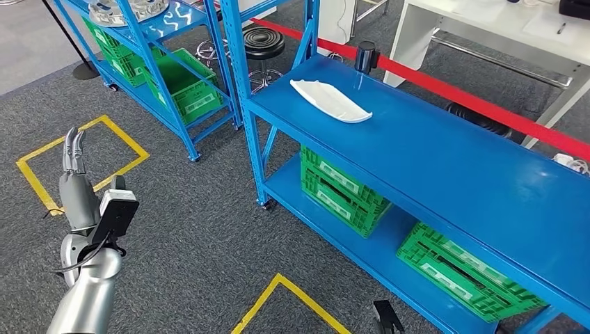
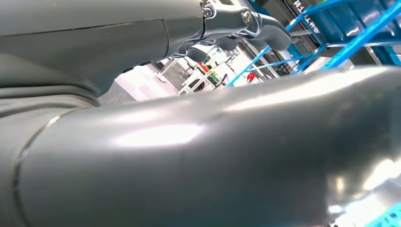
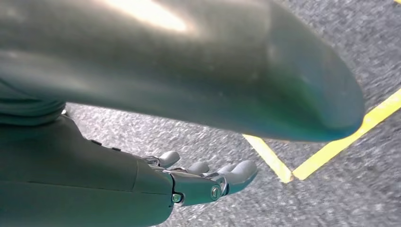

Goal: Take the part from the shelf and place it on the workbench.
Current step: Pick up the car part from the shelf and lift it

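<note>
A white, flat, curved part (image 1: pixel 330 101) lies on the top of the near blue rack (image 1: pixel 452 160), towards its far left corner. Further back, a second blue rack (image 1: pixel 160 28) carries silvery parts (image 1: pixel 125 10) on its top level. My left hand (image 1: pixel 73 156) is raised over the carpet at the left, fingers straight and together, pointing up, holding nothing; it is well left of the near rack. In the left wrist view its thick thumb (image 2: pixel 213 142) looms large and the fingers (image 2: pixel 246 19) stretch out bare. My right hand (image 3: pixel 208 182) hangs over the carpet, fingers extended, holding nothing.
Green crates sit on the near rack's lower shelf (image 1: pixel 344 191) (image 1: pixel 463 271) and in the far rack (image 1: pixel 184 87). A black stool (image 1: pixel 263 43), a red barrier tape (image 1: pixel 445 87) and a white table (image 1: pixel 487 28) stand behind. Yellow tape squares (image 1: pixel 83 163) (image 1: pixel 285 292) mark the grey carpet.
</note>
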`<state>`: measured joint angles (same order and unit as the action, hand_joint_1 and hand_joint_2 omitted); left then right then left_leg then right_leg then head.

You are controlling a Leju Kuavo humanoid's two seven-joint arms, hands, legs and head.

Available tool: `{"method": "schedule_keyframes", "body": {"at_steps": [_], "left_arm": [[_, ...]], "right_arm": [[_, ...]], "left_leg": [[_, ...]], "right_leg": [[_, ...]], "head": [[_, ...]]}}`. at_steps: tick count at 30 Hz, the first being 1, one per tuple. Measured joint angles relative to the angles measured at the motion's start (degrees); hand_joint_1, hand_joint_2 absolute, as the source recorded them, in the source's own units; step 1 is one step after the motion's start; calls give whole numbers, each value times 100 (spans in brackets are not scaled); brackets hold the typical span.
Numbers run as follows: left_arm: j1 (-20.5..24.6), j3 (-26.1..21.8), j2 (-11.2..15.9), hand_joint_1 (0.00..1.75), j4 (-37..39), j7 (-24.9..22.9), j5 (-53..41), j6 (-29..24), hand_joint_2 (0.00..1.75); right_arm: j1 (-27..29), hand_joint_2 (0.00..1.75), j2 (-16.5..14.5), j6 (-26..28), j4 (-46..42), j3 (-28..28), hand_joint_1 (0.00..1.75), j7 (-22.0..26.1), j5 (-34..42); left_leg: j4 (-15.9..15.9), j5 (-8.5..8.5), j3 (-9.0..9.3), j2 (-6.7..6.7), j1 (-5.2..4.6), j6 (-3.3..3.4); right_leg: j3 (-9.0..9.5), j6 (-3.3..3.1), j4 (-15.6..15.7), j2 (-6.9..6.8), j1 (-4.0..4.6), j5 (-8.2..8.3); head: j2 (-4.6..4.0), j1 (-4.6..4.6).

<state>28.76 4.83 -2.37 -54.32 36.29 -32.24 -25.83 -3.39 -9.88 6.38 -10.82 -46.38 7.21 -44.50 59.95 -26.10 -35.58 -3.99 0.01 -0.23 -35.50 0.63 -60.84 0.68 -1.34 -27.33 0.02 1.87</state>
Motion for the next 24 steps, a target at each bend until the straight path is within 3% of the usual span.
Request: {"method": "schedule_keyframes", "body": {"at_steps": [3,5,8,13,17,20,22,24], "left_arm": [[19,0,-2,0,44,32,18,-1,0],[45,1,-6,0,84,48,25,-3,0],[99,2,-12,0,142,68,28,-11,0],[135,2,-15,0,208,84,32,-42,0],[129,2,-15,0,211,79,32,-50,0],[125,2,-12,0,199,72,31,-51,0],[122,5,-24,0,168,70,31,-54,0],[129,9,-34,0,146,62,31,-55,0]], "right_arm": [[3,0,-5,23,0,-31,0,7,7],[3,0,-5,49,0,-38,0,31,6],[4,0,-6,74,0,-46,0,74,-2],[3,0,-6,63,0,-59,0,79,-9],[3,0,-6,54,0,-68,0,64,16],[3,0,-20,27,0,-72,0,66,30],[1,0,-27,4,0,-72,0,69,40],[-3,0,-28,-10,0,-73,0,72,54]], "left_leg": [[-36,13,26,15,-4,101],[-66,19,51,36,-3,101],[-105,30,77,54,-1,56],[-134,35,91,58,8,-74],[-128,28,87,58,7,-110],[-142,23,104,68,-14,-18],[-316,95,222,117,13,38],[-480,164,339,191,57,57]], "right_leg": [[8,-51,19,10,13,22],[9,-79,19,26,22,23],[11,-114,17,36,30,18],[13,-137,13,36,34,11],[21,-136,22,35,29,11],[57,-76,96,47,2,40],[68,-37,73,47,11,21],[-105,-2,-310,27,25,-183]], "head": [[0,-2],[0,-1],[0,-1],[0,-1],[0,0],[0,-1],[0,2],[0,10]]}}
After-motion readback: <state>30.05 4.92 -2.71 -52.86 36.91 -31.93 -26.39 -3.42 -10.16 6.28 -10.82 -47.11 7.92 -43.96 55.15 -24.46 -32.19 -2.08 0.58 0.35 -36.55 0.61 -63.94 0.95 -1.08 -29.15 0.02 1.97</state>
